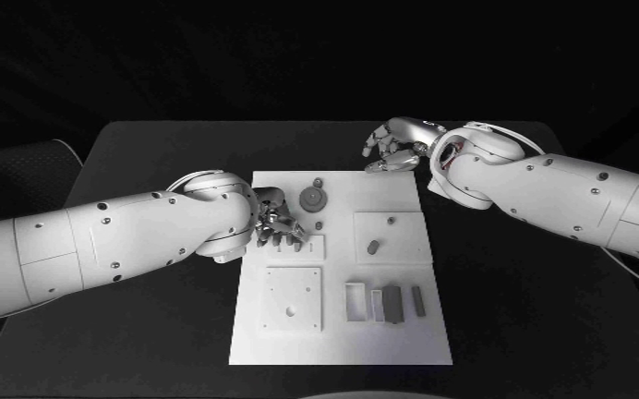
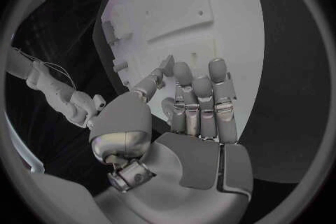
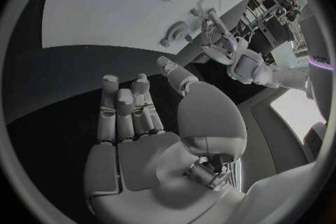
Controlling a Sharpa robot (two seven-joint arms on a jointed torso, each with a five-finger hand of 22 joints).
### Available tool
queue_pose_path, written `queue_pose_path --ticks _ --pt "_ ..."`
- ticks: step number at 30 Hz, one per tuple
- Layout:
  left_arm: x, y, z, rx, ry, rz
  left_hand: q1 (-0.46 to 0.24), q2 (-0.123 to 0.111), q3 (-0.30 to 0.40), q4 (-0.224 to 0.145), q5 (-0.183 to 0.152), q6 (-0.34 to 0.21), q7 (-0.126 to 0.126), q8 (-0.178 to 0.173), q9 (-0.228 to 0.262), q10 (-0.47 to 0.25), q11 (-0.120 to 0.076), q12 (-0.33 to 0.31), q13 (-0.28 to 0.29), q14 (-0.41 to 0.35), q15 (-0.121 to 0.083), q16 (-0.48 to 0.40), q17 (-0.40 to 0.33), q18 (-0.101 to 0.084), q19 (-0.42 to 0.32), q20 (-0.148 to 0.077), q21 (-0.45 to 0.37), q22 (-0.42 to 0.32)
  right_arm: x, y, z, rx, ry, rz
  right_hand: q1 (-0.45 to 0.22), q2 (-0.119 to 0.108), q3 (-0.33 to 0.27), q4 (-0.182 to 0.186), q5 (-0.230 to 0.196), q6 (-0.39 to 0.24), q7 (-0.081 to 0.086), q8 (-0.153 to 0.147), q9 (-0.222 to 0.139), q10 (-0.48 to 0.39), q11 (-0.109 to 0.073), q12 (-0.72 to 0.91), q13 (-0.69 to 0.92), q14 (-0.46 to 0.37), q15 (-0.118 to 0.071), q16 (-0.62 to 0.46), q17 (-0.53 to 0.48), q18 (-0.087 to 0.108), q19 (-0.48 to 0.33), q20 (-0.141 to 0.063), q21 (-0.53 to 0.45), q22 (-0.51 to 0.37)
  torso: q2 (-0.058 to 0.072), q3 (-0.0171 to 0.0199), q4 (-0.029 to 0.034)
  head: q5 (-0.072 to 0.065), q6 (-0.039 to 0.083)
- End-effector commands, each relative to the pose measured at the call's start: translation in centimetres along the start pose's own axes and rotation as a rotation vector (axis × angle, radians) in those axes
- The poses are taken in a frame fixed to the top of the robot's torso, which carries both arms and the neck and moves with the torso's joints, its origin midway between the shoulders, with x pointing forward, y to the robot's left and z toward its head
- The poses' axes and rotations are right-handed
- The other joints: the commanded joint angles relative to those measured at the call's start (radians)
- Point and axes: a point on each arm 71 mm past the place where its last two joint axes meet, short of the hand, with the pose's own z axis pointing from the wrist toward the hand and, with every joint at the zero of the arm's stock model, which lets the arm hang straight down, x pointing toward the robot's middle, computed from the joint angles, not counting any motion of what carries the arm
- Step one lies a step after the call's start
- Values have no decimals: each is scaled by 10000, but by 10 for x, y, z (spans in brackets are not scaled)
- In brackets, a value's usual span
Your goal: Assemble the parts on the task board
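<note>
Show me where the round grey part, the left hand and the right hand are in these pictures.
round grey part [image 1: 313,199], head view, centre of its disc.
left hand [image 1: 277,223], head view, middle of the hand over the board's left edge.
right hand [image 1: 391,147], head view, middle of the hand.

Two thick robot arms with smooth, glossy white shells made of rounded segments. Small dark screws dot the casings along the seams. Each arm ends in a bulbous white wrist housing. Thin cables loop over the top of the wrists, and reddish wiring shows inside an opening on the right wrist. The left hand [image 1: 277,223] and right hand [image 1: 391,145] are silver metal, with jointed, blocky fingers, flat grey palm plates and rounded fingertips.
</note>
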Motion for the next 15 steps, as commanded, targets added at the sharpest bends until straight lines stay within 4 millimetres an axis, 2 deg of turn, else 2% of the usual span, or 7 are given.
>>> queue_pose_path --ticks 1,9,13,15 --pt "6 -4 2 44 352 85 54 74 91 -10 92 -48 135 -39 -17 0 35 73 -6 3 27 78 -19 -24 86 -22 68 218 1 1 0 -62 134 -75 -53 -15 -13 70 53 1 53 -37 -11 -23 9 53 -12 38 -26 -31 5 105 32 -3 -63 119 -1 -4 2 4 -20" --pt "4 -4 3 53 187 -19 29 119 127 6 183 -7 127 -50 -47 19 27 107 -7 21 21 108 -31 -26 103 -27 102 221 1 1 1 -52 134 -76 -51 -16 -10 76 53 -1 54 -39 -13 -24 11 56 -15 38 -25 -30 5 105 32 -4 -63 120 0 -3 -3 6 -24" --pt "4 -4 3 70 124 -59 81 205 187 -58 347 20 124 -66 -77 21 21 133 -13 28 13 132 -49 -27 104 -33 133 223 1 1 1 -47 138 -77 -51 -17 -10 78 52 -3 55 -40 -15 -24 11 57 -16 38 -24 -30 5 105 32 -5 -63 120 0 -2 -3 4 -21" --pt "4 -4 3 92 135 -81 223 321 266 -203 507 35 126 -80 -100 20 19 154 -20 30 11 150 -66 -30 101 -35 164 225 1 0 1 -39 142 -78 -50 -18 -9 79 52 -3 55 -40 -15 -24 11 58 -16 38 -24 -30 5 105 33 -5 -63 120 0 -2 -5 2 -16"
